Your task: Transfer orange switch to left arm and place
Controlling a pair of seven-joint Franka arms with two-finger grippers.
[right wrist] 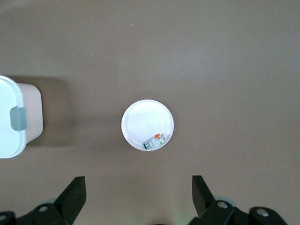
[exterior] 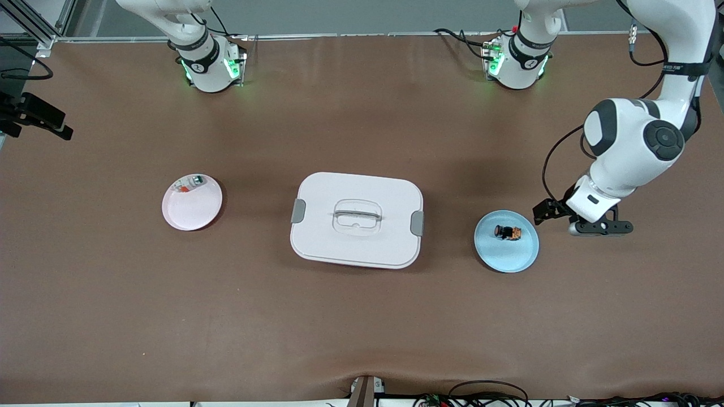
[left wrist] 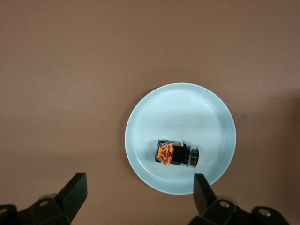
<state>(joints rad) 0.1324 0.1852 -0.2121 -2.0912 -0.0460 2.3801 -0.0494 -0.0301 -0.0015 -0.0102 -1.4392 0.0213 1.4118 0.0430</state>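
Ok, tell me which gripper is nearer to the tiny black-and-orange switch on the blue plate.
Left. The left gripper hangs just beside the round blue plate holding the orange switch. The right gripper, jaws open, is over the table near the round pink plate.

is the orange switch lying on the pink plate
No, the orange switch lies on the blue plate toward the left arm's end of the table.

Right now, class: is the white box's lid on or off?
On. The lid sits flush on the box, with a grey clip at each end and its clear handle lying flat on top.
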